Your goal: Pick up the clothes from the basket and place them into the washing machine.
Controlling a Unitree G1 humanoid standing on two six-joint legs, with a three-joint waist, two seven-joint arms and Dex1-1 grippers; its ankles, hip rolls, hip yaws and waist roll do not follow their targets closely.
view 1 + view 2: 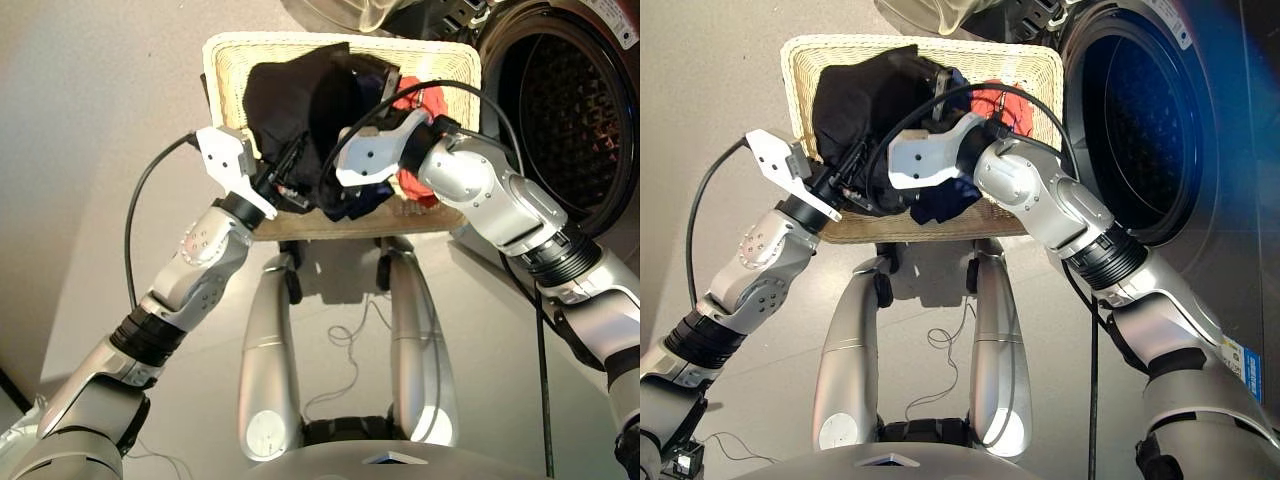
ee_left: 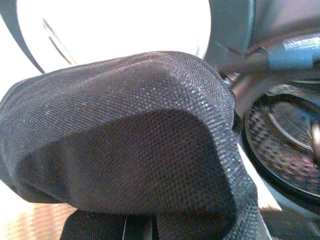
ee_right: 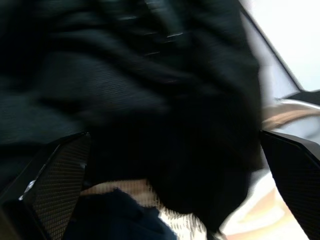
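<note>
- clearly both arms reach into the basket [image 1: 225, 62] to lift the black cloth [image 1: 290, 100] toward the washer [image 1: 560, 110], its door open at the right.
- left gripper [image 1: 285, 185] is buried in black mesh cloth; i cannot tell its state.
- right gripper [image 3: 170, 165] shows fingers [image 3: 57, 182] spread wide around dark folds.
- navy cloth [image 1: 355, 205] and red cloth [image 1: 418, 100] lie in the cream wicker.

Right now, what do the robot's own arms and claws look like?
Both arms are silver metal with black ribbed joint rings. The left arm ends in a white angular wrist block; the right arm in a rounded white one. A black cable loops along each. The right claw's fingers are black and mesh-textured.
</note>
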